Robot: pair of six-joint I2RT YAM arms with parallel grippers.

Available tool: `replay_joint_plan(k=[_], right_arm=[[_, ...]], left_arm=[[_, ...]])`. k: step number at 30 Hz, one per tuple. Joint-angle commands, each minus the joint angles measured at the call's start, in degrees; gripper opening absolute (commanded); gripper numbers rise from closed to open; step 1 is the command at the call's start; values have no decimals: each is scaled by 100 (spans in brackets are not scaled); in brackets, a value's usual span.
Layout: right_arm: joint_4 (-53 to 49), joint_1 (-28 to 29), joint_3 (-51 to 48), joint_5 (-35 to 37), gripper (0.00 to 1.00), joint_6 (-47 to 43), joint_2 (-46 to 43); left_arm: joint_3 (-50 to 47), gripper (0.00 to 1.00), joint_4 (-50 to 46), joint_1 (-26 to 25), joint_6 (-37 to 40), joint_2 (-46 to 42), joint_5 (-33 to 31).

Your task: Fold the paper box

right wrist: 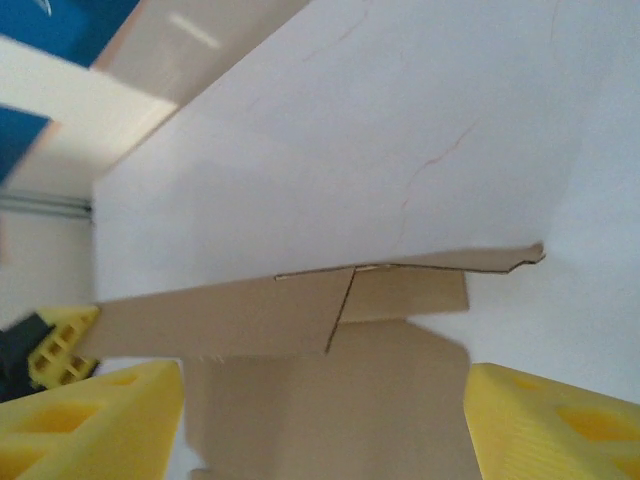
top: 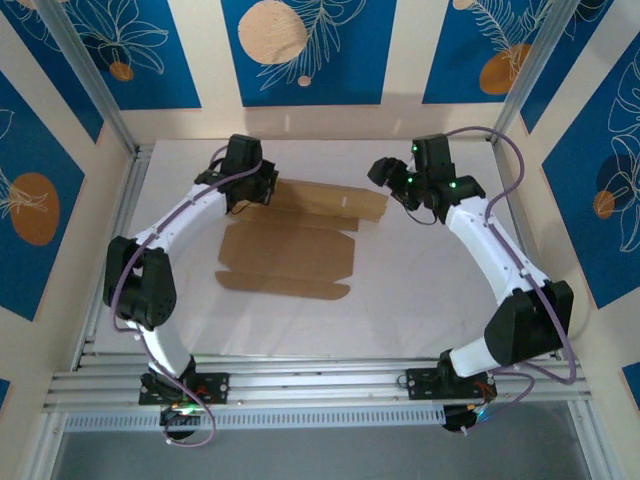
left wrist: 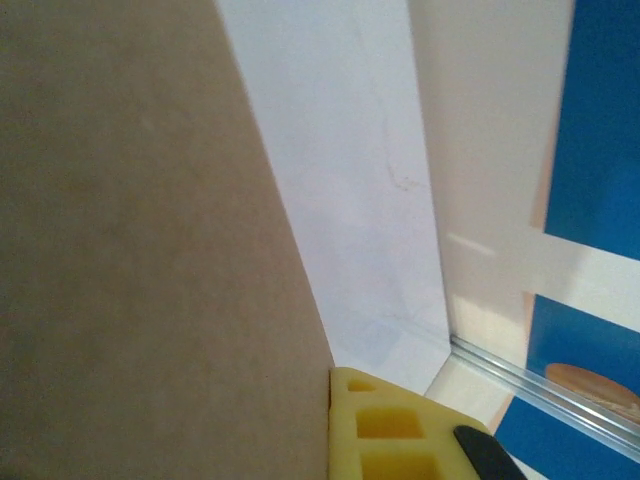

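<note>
The paper box (top: 290, 255) is a flat brown cardboard sheet lying mid-table, and its long back flap (top: 330, 200) stands raised. My left gripper (top: 255, 190) is at the flap's left end. In the left wrist view the cardboard (left wrist: 150, 250) presses against one yellow finger (left wrist: 390, 430) and hides the other, so the gripper looks shut on the flap. My right gripper (top: 385, 172) hovers open just off the flap's right end. Its yellow fingers (right wrist: 90, 420) stand wide apart, with the sheet (right wrist: 330, 400) and the raised flap (right wrist: 250, 315) beyond them.
White table (top: 420, 290) inside an aluminium frame, with posts (top: 90, 85) at the back corners and blue-patterned walls (top: 310, 50) close behind. A slotted rail (top: 320, 382) runs along the near edge by the arm bases.
</note>
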Motion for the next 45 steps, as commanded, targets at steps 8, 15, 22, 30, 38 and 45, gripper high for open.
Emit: replay_joint_plan(k=[8, 15, 22, 30, 38, 45], right_arm=[[1507, 321, -1061, 949, 78, -3906, -263], [1715, -342, -1043, -244, 76, -3065, -320], [1664, -315, -835, -713, 74, -3860, -152], [-481, -59, 1136, -1443, 58, -2231, 843], [-756, 18, 1610, -2294, 53, -117, 1848], [-450, 67, 1472, -2381, 55, 294, 2155]], left_arm=[[-927, 0, 925, 33, 1052, -329, -432], [-1730, 0, 2104, 25, 1094, -324, -741], [-2427, 2, 3681, 23, 910, -166, -656], [-3014, 2, 5027, 8, 894, -167, -501], [-3230, 2, 5254, -19, 740, -202, -444], [-3284, 1, 5268, -28, 631, -211, -374]])
